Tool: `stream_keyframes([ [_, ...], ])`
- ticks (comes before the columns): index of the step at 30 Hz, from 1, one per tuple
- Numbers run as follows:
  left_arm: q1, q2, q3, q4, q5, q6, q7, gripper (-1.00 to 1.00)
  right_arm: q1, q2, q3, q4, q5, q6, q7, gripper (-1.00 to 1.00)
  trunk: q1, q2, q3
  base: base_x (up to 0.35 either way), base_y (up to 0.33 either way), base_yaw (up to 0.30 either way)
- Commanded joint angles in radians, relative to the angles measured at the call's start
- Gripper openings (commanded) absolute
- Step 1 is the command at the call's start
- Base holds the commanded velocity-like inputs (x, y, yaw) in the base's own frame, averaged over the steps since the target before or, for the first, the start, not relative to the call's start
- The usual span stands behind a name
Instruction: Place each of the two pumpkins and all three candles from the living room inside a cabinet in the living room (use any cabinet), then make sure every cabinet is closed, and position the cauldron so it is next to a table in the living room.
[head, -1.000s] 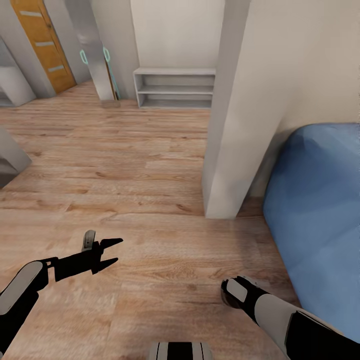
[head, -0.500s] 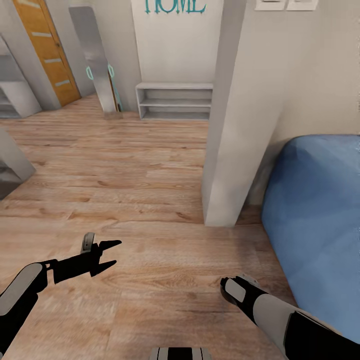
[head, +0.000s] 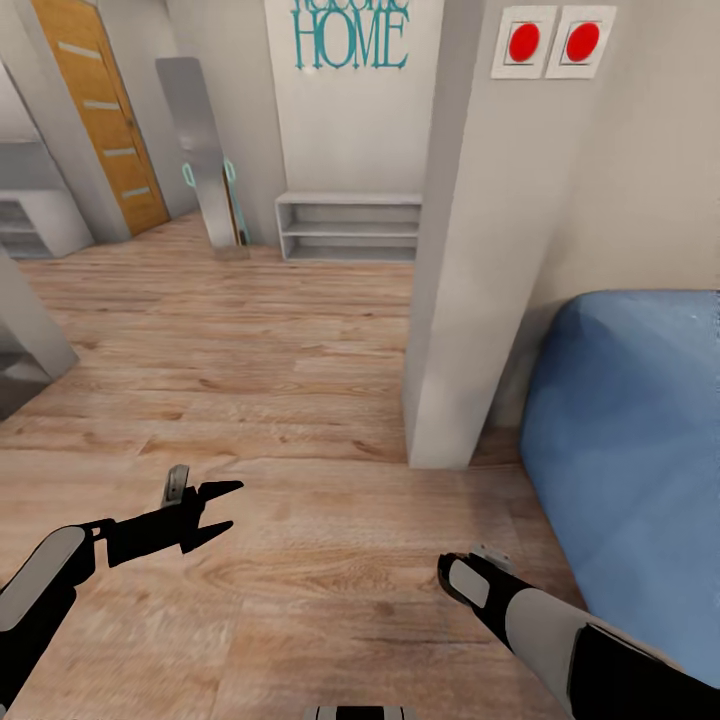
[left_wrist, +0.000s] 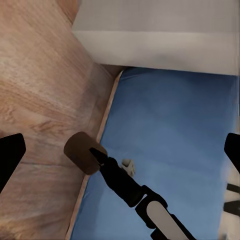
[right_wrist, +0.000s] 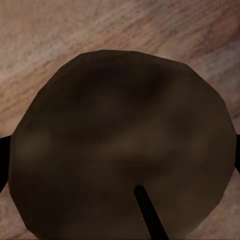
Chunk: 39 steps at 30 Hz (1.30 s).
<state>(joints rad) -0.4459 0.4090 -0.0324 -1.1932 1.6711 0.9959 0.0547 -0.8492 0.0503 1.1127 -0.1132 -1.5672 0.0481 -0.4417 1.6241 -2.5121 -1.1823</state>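
Head view has tilted upward, bringing the HOME lettering and red buttons into sight: robot in transit. Left gripper wide, empty; right gripper clasps a round brown object, perhaps a candle, above the wooden floor

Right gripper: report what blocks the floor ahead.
The white pillar stands ahead of the right gripper and its round brown load, blue couch beside it; bare wood floor opens left of the pillar.

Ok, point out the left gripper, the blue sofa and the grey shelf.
left gripper (head: 228, 503): head view, midway between its fingertips.
blue sofa (head: 640, 440): head view, middle of its blue surface.
grey shelf (head: 348, 228): head view, its middle board.
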Motion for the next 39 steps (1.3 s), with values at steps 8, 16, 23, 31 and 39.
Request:
stream_keyframes([
  [8, 0.0, 0.001, -0.001, 0.0, 0.007, 0.001, 0.006, 1.0, -0.001, -0.001, 0.012, -0.048, -0.007, 0.006, 0.011, -1.0, -0.004, 0.002, 0.026, -0.068, 0.0, 0.087],
  [16, 0.0, 0.003, 0.001, 0.0, 0.006, 0.001, 0.007, 1.0, -0.001, -0.004, 0.014, -0.238, -0.007, 0.015, 0.015, -1.0, -0.007, 0.003, 0.049, -0.002, 0.0, 0.172],
  [23, 0.0, 0.062, 0.004, 0.029, 0.012, 0.001, 0.003, 1.0, -0.001, 0.001, 0.01, -0.251, -0.007, 0.058, 0.101, -1.0, -0.011, 0.005, 0.069, 0.0, 0.0, 0.178],
  [31, 0.0, 0.084, 0.006, 0.052, 0.032, 0.001, 0.002, 1.0, -0.001, 0.001, 0.001, -0.251, -0.009, 0.162, 0.318, -1.0, -0.014, 0.007, 0.091, 0.0, 0.0, 0.196],
  [39, 0.0, 0.105, 0.006, 0.053, 0.065, 0.001, 0.002, 1.0, -0.001, 0.001, 0.002, -0.251, -0.009, 0.165, 0.336, -1.0, -0.018, 0.009, 0.114, 0.0, 0.0, 0.2],
])
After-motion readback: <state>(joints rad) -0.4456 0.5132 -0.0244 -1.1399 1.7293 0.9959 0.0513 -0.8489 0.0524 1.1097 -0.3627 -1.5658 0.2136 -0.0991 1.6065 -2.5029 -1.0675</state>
